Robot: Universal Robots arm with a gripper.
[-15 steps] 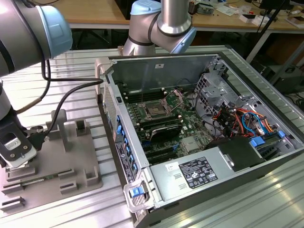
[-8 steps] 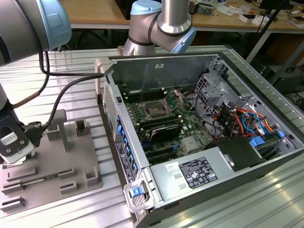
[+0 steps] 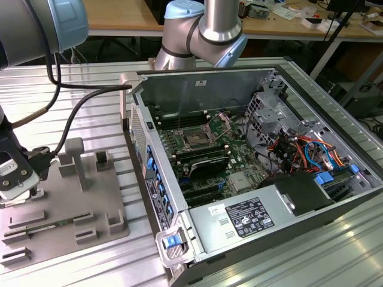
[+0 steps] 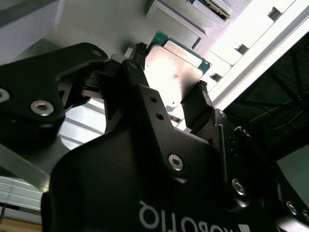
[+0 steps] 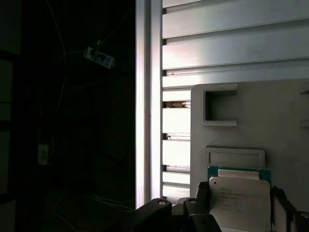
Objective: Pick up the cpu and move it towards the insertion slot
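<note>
Slatted aluminium tabletop (image 3: 72,101) carries a grey fixture plate (image 3: 66,206) on the exterior view's left and an open computer case (image 3: 197,84) just beside it on the right. Wooden desks (image 3: 119,18) stand behind.

In both wrist views the gripper (image 4: 169,79) has its two black fingers (image 4: 200,96) set narrowly apart and pressed against opposite edges of the cpu (image 4: 174,65). The chip's silvery top faces the cameras, and the fingers are clamped on its sides.

In the first wrist view the cpu (image 5: 239,200) sits low over the grey plate, next to a shallow rectangular recess (image 5: 235,157), with its green rim showing at one edge. The table's pale slats run past the plate.

The insertion slot (image 3: 195,139) lies inside the case on the green motherboard (image 3: 236,158), its metal frame hinged open. It is well apart from the plate.
</note>
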